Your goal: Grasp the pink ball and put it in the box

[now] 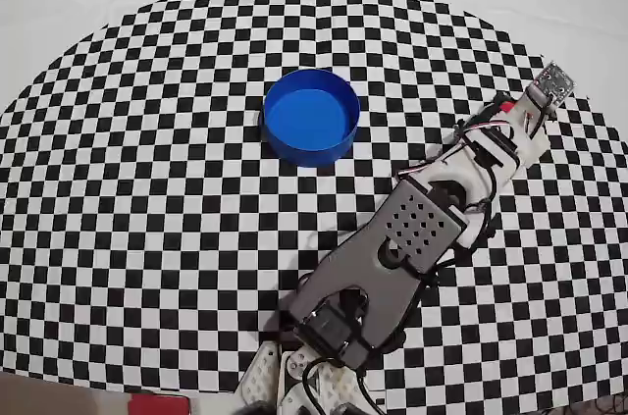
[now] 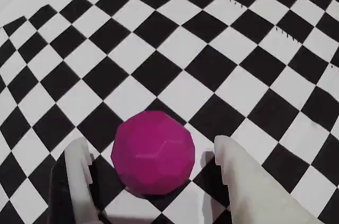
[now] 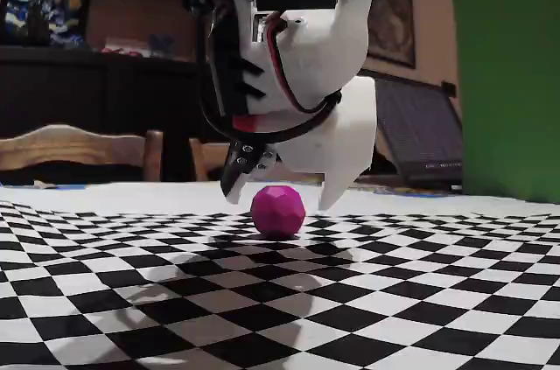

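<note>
Gripper (image 2: pixel 151 181) open, fingers straddling pink ball (image 2: pixel 153 151) resting on checkered table (image 2: pixel 212 65), not touching it. Overhead view hides ball under arm, shows blue box (image 1: pixel 311 117) well apart, empty.

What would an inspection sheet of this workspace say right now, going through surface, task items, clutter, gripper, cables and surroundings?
Surface: black-and-white checkered mat on a pale table.
Pink ball: faceted pink ball resting on the mat, between the gripper's fingers; hidden under the arm in the overhead view.
Box: round blue box, empty, well away from the ball.
Clutter: nothing seen on the mat.
Gripper: gripper open, fingertips either side of the ball, gaps showing on both sides in the wrist view.
Cables: red and black wires run along the gripper body.
Surroundings: wooden chair back, dark shelving, green panel.
</note>
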### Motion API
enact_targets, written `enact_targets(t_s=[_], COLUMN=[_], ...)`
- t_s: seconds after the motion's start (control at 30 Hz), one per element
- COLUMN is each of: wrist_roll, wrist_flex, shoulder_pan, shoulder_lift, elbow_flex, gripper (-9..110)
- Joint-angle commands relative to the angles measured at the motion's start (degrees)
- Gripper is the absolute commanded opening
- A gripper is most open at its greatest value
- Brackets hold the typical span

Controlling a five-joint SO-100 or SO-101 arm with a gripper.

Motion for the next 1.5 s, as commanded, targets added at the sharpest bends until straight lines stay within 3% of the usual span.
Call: enact_targets(t_s=[0.0,1.47], wrist_roll=[-0.44,-0.44], wrist_flex=[0.09,0.35], shoulder_pan=[0.18,-0.53], shoulder_lift=[0.18,-3.69], elbow_flex=[-2.81,-7.03], gripper=[27,27])
